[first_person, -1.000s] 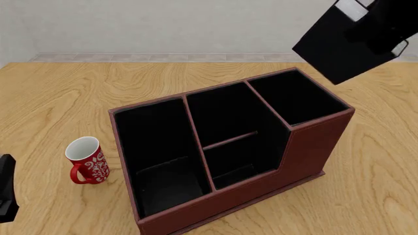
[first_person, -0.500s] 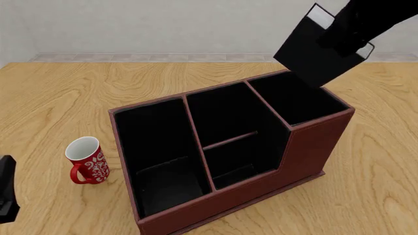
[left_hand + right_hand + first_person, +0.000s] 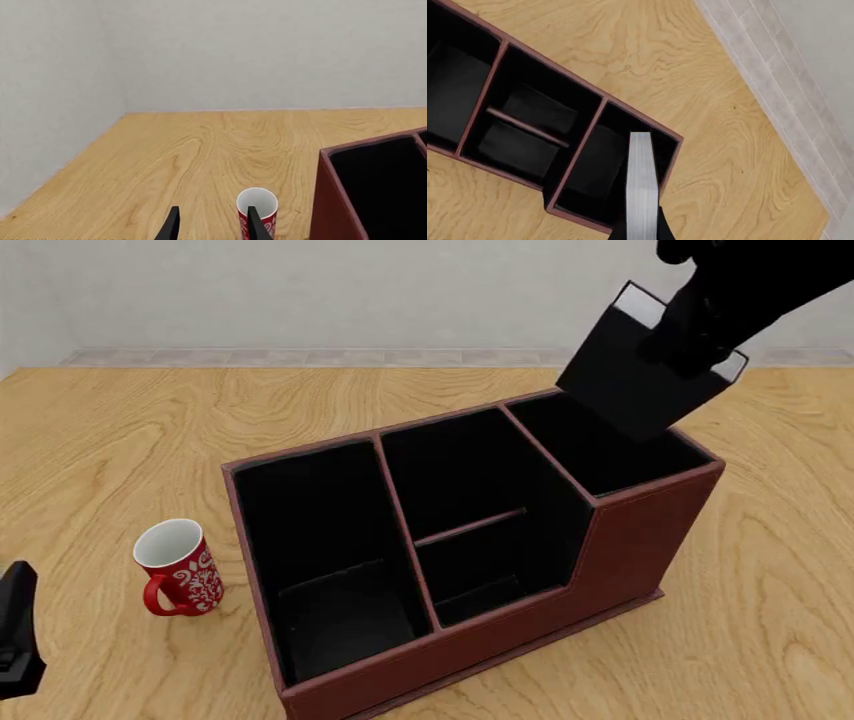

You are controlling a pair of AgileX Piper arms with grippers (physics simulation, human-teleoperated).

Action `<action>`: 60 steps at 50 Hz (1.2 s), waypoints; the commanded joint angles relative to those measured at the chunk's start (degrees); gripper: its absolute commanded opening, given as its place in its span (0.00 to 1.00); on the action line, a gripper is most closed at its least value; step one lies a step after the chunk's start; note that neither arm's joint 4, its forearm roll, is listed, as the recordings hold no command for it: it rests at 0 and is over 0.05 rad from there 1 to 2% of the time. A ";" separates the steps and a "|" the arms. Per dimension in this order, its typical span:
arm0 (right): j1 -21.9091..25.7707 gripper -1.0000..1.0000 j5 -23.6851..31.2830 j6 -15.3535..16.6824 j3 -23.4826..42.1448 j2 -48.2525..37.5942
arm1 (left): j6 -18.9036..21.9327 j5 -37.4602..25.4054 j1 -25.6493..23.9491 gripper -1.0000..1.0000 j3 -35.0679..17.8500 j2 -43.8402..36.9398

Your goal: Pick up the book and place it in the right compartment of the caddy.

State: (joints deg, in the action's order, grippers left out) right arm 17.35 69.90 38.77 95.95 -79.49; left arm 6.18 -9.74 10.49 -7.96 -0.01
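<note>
The right hand [image 3: 687, 335] was clamped on the book [image 3: 627, 380], holding it in the air above the caddy [image 3: 641, 540], tilted, with its lower corner over the right compartment [image 3: 607, 445] and about level with that compartment's rim. In the front view the book's black cover faced the camera and its white page edges showed at the upper corners. Whether the corner had passed below the rim could not be told from that view. In the right wrist view the page edges of the book [image 3: 642, 185] ran straight out from between the dark fingers [image 3: 662, 227], and beyond them lay the right compartment [image 3: 607, 170], with the shelf-divided middle section [image 3: 534, 130] beside it.

The caddy stood on the table [image 3: 120, 440], its stepped front wall towards the camera and all three sections black inside. A red mug [image 3: 178, 565] with a white pattern stood upright on the table near the caddy's left end, not touching it, handle turned towards the left.

The left hand [image 3: 212, 227] hung low at the near left edge of the table, well away from the caddy, its two fingers apart and holding nothing. In the left wrist view the mug [image 3: 257, 212] stood just beyond one fingertip, with the caddy's end wall [image 3: 337, 200] beside it
</note>
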 commanded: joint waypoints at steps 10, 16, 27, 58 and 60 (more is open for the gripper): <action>1.20 0.00 0.00 -1.54 0.81 -1.62 | 0.13 0.46 0.46 1.00 0.92 -0.01; 1.80 0.00 0.00 -1.93 0.49 -1.89 | -0.03 0.68 0.89 1.00 1.04 -0.01; 0.95 0.00 0.00 -1.55 -0.65 -2.26 | 0.05 0.62 1.20 1.00 1.22 -0.01; 2.10 0.00 0.00 -3.96 -1.25 -4.10 | 0.39 1.36 1.36 1.00 2.70 0.01; 2.08 0.00 0.00 -3.96 -1.37 -4.17 | 0.44 1.54 1.38 1.00 3.04 0.01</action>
State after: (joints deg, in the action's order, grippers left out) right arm 19.10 69.90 36.39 94.33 -83.48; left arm 6.58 -8.62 11.72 -5.62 -0.01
